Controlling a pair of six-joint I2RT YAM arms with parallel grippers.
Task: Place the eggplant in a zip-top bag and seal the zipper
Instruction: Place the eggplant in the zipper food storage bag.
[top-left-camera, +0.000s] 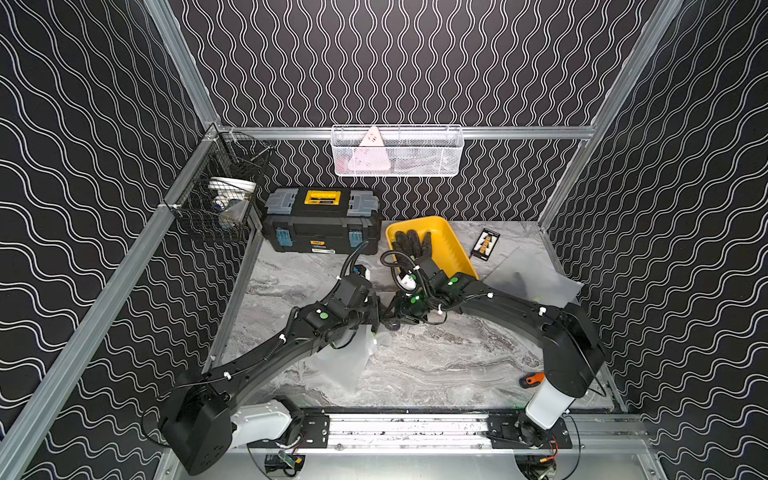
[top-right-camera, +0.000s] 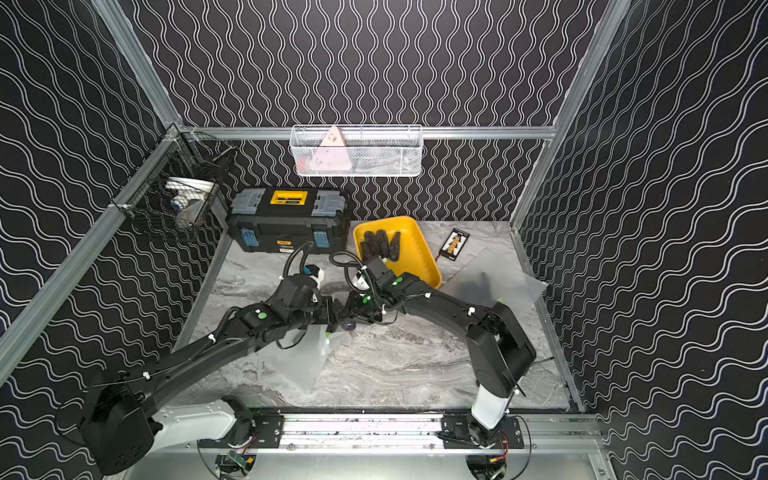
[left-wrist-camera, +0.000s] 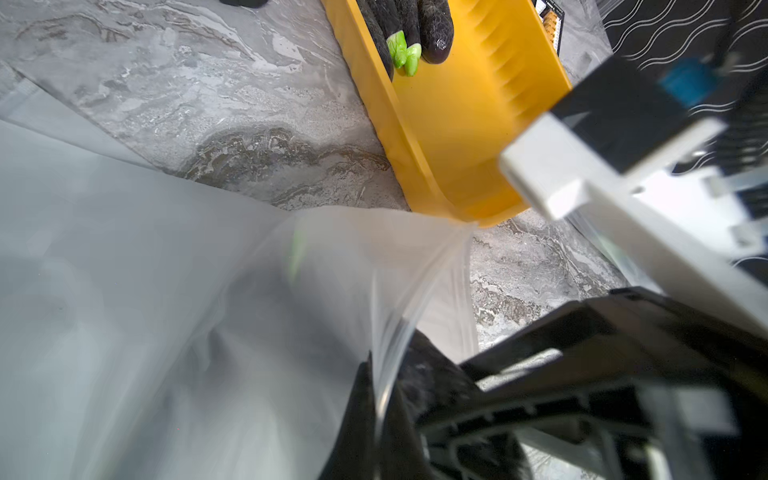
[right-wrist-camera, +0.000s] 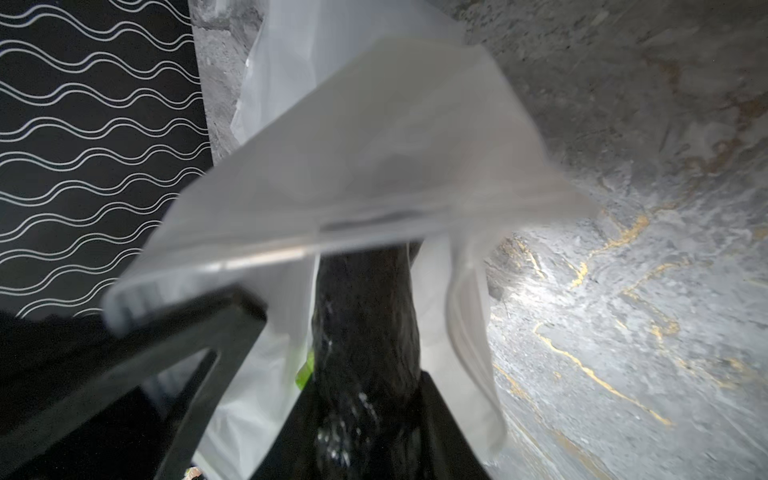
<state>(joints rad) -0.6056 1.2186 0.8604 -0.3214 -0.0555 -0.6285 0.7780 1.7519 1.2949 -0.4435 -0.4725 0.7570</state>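
Nearest, the right gripper grips a dark, glossy eggplant — its far end hidden under the rim of the frosted zip-top bag, mid-table. I see the left gripper pinched shut on that rim, both arms bent inward with wrists nearly meeting — yellow tray beyond.

We're in a booth w/ black walls on 3 sides, all covered in white wavy lines. Alu frame runs up the corners & across the back. We see a grey marble-look tabletop, brightly lit. White mesh basket hangs on the back rail, black wire basket at the left corner. Black toolbox sits against the back wall.
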